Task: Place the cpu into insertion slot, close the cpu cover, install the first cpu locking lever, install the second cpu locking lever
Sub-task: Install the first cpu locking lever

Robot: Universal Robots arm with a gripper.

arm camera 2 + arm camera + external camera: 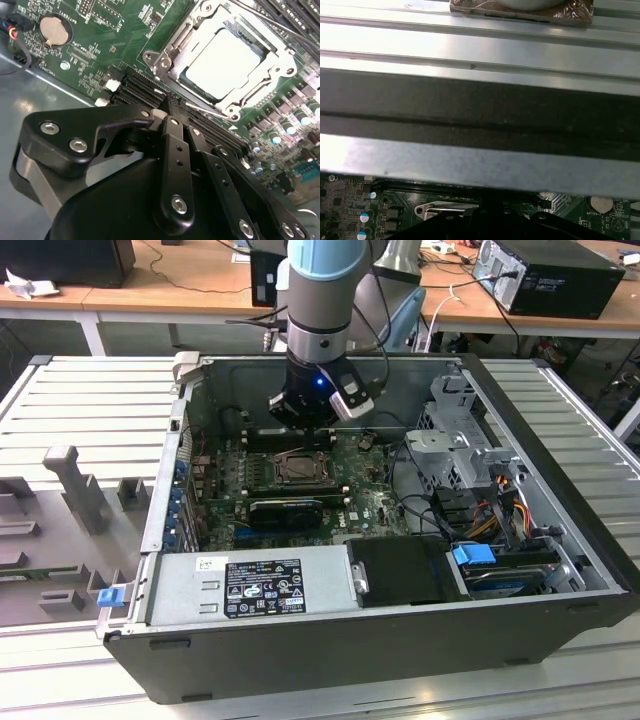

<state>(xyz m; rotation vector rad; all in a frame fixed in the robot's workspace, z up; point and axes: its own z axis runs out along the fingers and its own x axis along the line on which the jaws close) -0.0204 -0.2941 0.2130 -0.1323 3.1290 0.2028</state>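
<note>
Ribbed metal bench (90, 390) carrying an open computer case (380, 640), within which the gripper (305, 425) hangs. Grey moulded fixtures (75, 490) lie on the bench well off toward the exterior view's left of the gripper.

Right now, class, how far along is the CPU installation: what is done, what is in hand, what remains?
Done: the cpu lies flat under the cpu cover, which is closed around it. In hand: the gripper sits low next to a thin wire lever. Left: the locking levers; whether either is latched cannot be told.
</note>
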